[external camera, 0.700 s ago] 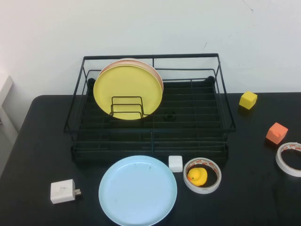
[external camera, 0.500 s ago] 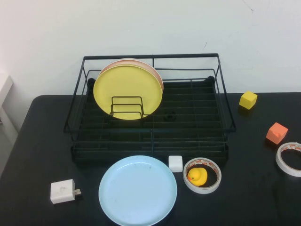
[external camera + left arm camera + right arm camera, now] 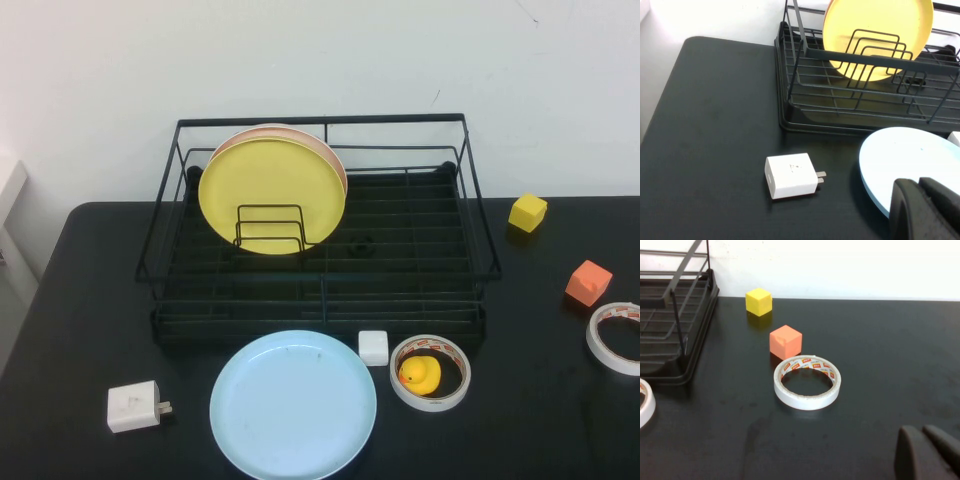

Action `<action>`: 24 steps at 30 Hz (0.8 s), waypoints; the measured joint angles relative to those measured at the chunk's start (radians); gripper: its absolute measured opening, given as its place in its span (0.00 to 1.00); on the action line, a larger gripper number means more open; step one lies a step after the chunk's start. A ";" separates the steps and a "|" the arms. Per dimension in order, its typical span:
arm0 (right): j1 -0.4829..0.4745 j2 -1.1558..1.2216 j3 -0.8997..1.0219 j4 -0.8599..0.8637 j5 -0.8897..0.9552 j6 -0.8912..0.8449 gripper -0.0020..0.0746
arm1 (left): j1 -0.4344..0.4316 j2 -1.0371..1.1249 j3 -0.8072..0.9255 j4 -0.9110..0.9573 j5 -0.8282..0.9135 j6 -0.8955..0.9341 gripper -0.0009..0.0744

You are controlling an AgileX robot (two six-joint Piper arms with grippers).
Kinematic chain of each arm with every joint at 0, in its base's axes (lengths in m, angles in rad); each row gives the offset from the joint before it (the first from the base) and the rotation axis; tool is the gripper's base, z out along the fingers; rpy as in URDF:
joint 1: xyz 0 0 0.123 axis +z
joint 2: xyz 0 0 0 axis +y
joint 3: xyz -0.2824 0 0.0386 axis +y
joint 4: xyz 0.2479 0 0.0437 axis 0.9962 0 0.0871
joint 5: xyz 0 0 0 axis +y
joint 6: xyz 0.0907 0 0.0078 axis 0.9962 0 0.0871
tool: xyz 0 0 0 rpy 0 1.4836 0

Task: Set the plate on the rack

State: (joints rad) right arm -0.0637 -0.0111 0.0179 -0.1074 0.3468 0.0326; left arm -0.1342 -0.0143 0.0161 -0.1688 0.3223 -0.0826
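The light blue plate (image 3: 293, 403) lies flat on the black table in front of the black wire rack (image 3: 320, 300). It also shows in the left wrist view (image 3: 910, 160), in front of the rack (image 3: 805, 107). My left gripper (image 3: 924, 200) is shut and empty, held high above the table. My right gripper (image 3: 927, 445) is shut and empty, above the bare table at the right. Neither gripper shows in the high view.
A yellow plate (image 3: 272, 196) and a pale pink plate (image 3: 335, 160) stand in the rack's left dividers. A white charger (image 3: 134, 406), a white cube (image 3: 373, 347), a tape roll (image 3: 430, 373) around a rubber duck (image 3: 420, 374), another tape roll (image 3: 614, 337), an orange cube (image 3: 588, 282) and a yellow cube (image 3: 527, 212) lie around.
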 joint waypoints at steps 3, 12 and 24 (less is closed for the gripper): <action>0.000 0.000 0.000 0.000 0.000 0.000 0.02 | 0.000 0.000 0.000 0.000 0.000 0.000 0.01; 0.000 0.000 0.000 -0.009 0.000 0.000 0.02 | 0.000 0.000 0.000 0.000 0.000 0.000 0.01; 0.000 0.000 0.000 -0.010 0.000 0.000 0.02 | 0.000 0.000 0.000 0.000 0.000 0.000 0.01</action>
State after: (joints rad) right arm -0.0637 -0.0111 0.0179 -0.1173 0.3468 0.0326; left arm -0.1342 -0.0143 0.0161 -0.1688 0.3223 -0.0826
